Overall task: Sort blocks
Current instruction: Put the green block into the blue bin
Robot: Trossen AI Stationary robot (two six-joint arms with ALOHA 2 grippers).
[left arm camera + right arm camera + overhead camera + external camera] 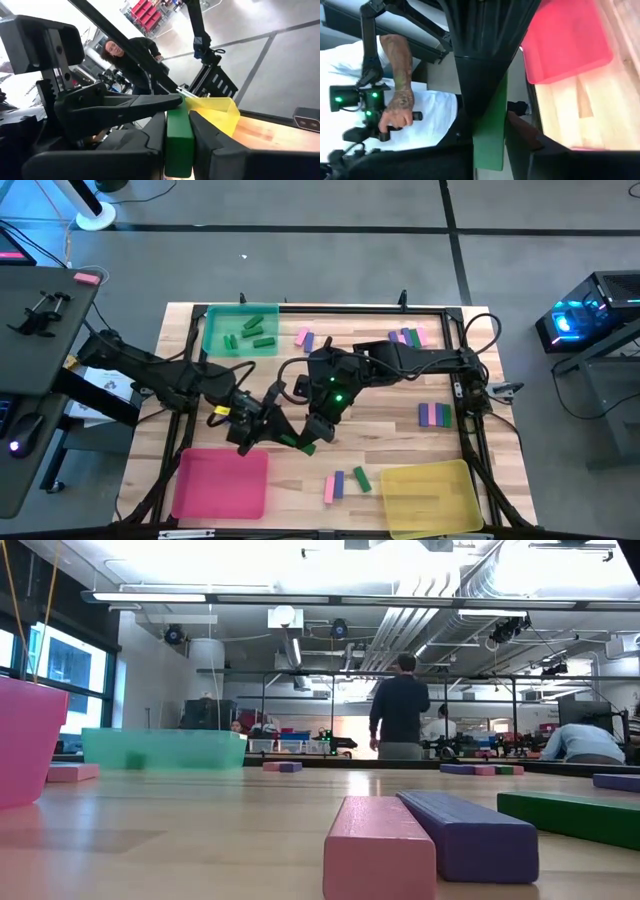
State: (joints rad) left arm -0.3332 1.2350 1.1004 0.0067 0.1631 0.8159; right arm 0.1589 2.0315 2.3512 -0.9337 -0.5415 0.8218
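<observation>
Clearly both grippers, left (262,423) and right (312,436), pinch one green block (305,446) beside the pink tray (220,482); mistimed release could drop it.

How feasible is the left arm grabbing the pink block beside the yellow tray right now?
Probably not yet: left gripper and right gripper both clamp one green block. The pink block itself lies unobstructed.

Legible text, labels, brands, numbers, signs: none found in any view. The blocks (435,414), the trays (241,331) and the worktop (390,430) carry plain surfaces without markings. Equipment in the room beyond shows no lettering that can be made out.
</observation>
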